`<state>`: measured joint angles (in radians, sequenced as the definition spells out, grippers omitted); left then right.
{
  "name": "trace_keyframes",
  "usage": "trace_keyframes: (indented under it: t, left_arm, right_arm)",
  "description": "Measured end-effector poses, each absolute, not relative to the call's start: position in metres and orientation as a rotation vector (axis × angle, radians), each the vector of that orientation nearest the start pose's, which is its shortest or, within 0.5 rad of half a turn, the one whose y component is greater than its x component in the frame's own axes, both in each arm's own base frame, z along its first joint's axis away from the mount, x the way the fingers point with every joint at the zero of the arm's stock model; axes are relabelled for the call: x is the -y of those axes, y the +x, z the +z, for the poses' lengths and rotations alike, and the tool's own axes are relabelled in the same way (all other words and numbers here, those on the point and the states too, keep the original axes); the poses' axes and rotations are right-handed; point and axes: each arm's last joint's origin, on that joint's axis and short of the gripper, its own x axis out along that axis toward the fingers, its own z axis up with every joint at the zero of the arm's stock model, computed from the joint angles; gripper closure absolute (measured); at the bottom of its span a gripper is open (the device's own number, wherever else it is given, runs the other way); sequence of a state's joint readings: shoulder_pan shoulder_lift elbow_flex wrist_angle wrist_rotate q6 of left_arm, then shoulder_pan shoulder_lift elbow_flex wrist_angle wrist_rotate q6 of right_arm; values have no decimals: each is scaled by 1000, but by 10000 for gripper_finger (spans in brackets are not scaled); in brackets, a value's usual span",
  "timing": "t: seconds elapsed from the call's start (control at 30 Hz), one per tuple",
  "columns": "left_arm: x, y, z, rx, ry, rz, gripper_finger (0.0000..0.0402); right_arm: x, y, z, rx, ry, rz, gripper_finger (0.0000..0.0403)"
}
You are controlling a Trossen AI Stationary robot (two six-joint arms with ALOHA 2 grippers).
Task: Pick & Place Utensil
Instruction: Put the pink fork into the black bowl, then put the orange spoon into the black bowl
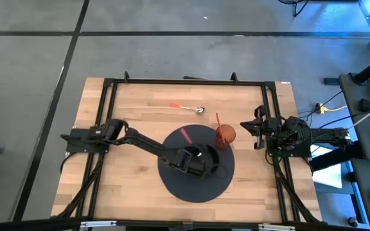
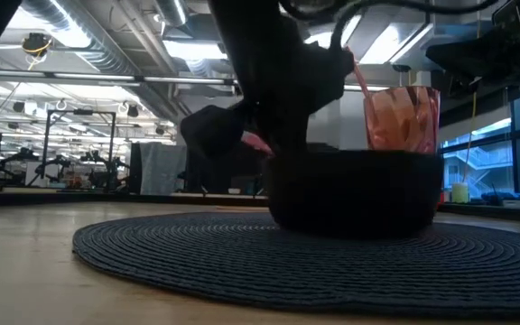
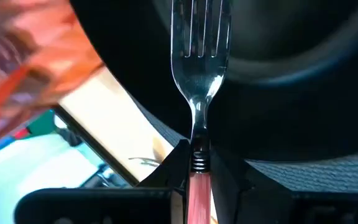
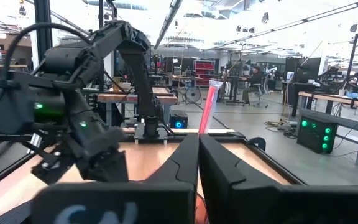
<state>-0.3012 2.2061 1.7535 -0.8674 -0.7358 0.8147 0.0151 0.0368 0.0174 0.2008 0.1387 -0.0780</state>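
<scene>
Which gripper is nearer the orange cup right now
Right. The right gripper waits shut just beside the orange cup, off the mat. The left gripper, holding a fork, is over the mat's bowl.

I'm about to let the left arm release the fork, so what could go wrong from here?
1. The left gripper pinches only the pink handle of the fork, so it could swing or slip.
2. The tines hang over the dark bowl; a bad drop may bounce it out onto the round mat.
3. The orange cup stands close by and could tip.
</scene>
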Motion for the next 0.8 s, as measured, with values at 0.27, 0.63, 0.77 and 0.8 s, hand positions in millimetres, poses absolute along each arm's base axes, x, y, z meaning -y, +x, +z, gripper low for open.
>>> trace_keyframes:
  t: [0.27, 0.63, 0.77, 0.8]
  left_arm:
    - [130, 430, 178, -1244, 1434, -179, 372]
    - [131, 429, 178, -1244, 1471, -202, 331]
    - [131, 430, 178, -1244, 1481, -187, 320]
    - [131, 430, 178, -1245, 1490, -172, 318]
  right_arm:
    - [3, 97, 186, 176, -63, -130, 389]
    - [3, 97, 186, 175, -68, -130, 389]
    - [3, 97, 186, 175, -68, -130, 389]
    - [3, 97, 186, 175, -68, -131, 389]
